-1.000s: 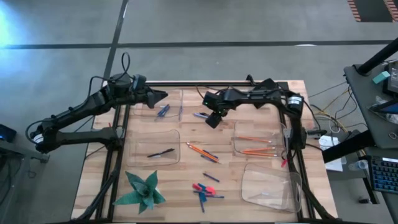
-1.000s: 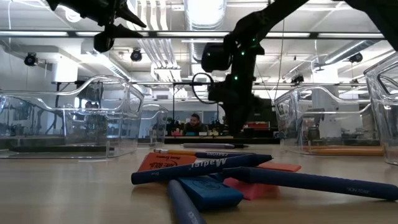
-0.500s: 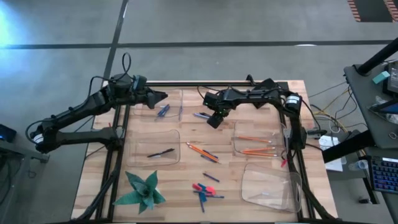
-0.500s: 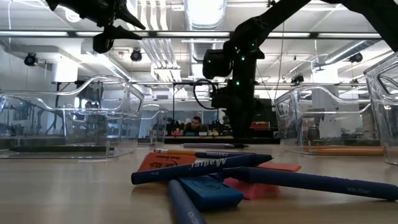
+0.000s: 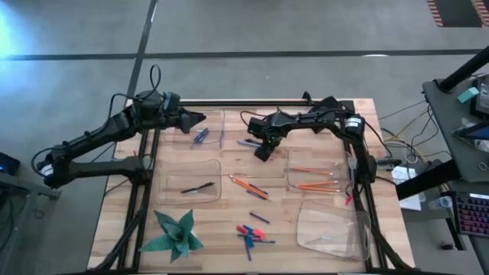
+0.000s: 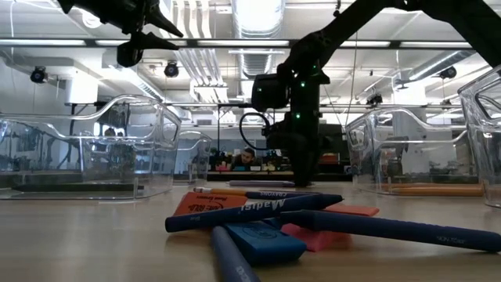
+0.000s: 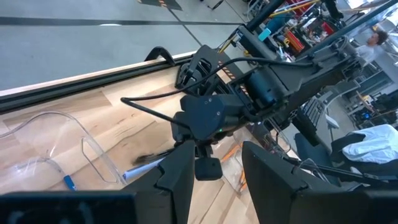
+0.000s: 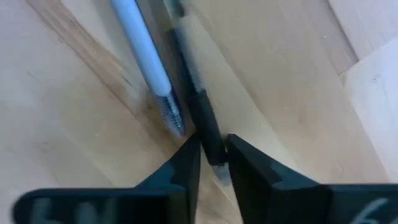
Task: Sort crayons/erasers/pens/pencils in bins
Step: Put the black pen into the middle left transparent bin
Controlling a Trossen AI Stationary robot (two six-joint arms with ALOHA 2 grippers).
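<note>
Right gripper is down on the table, fingers pinched narrow around a dark pen, with a white pen lying just beside it. That spot sits between the 2 far bins. Pencils lie loose mid-table, more rest in the right-hand bin, and the erasers sit in the near pile with blue sticks. Left gripper hangs over the far-left bin, fingers parted, holding nothing.
</note>
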